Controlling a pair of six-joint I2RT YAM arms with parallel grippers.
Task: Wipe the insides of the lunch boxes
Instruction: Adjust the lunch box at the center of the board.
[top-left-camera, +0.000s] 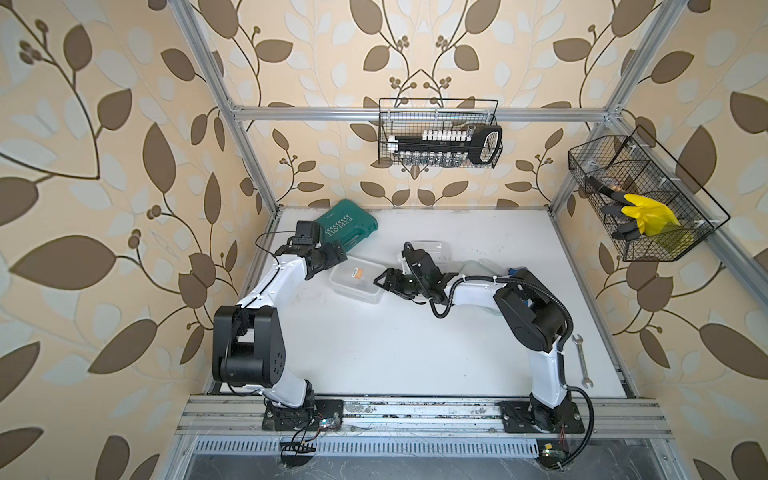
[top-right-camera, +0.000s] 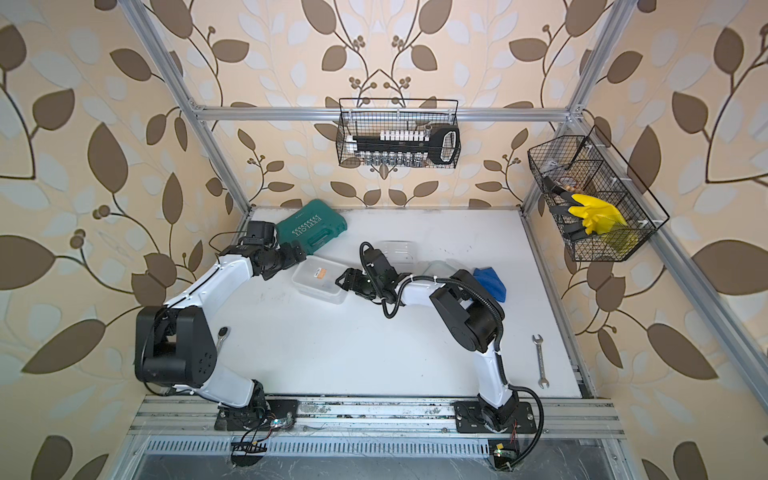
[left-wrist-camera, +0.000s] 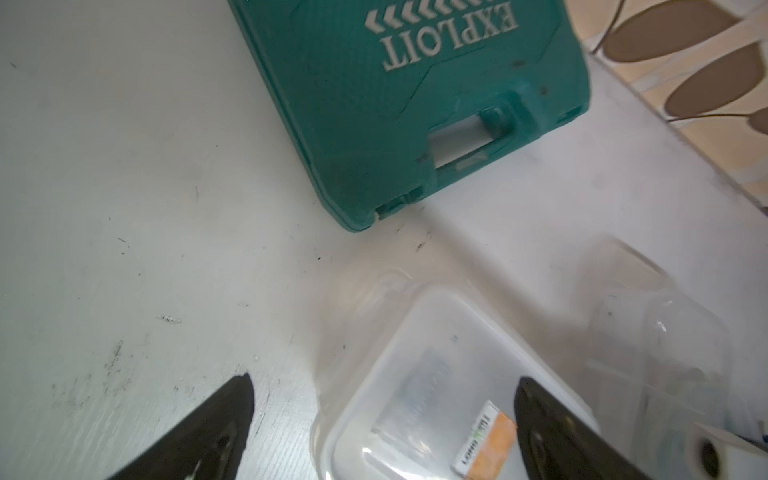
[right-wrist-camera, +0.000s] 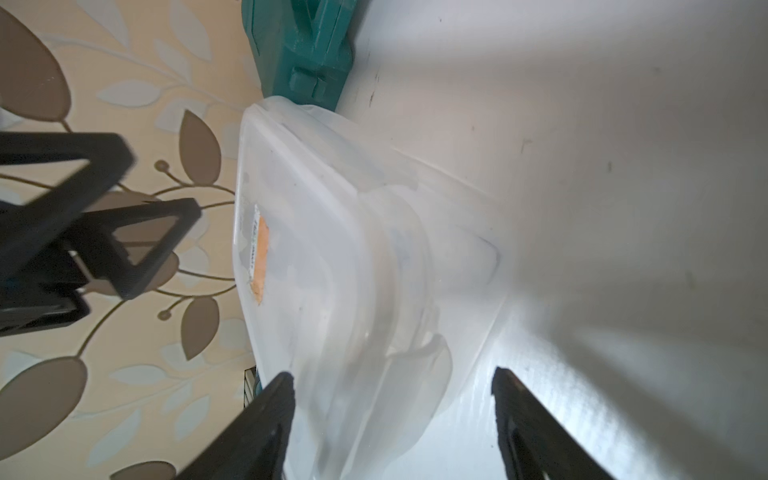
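Now my left end effector (left-wrist-camera: 384, 380) and right end effector (right-wrist-camera: 392, 374) gape empty at the lunch box (top-left-camera: 357, 280). Gripping it comes next.

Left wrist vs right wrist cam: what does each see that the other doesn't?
Left wrist only: the EXPLOIT lettering on the green tool case, and a second clear container, blurred. Right wrist only: the left pincer side-on, open. Both: the clear lunch box with its orange label, the tool case, the white table.
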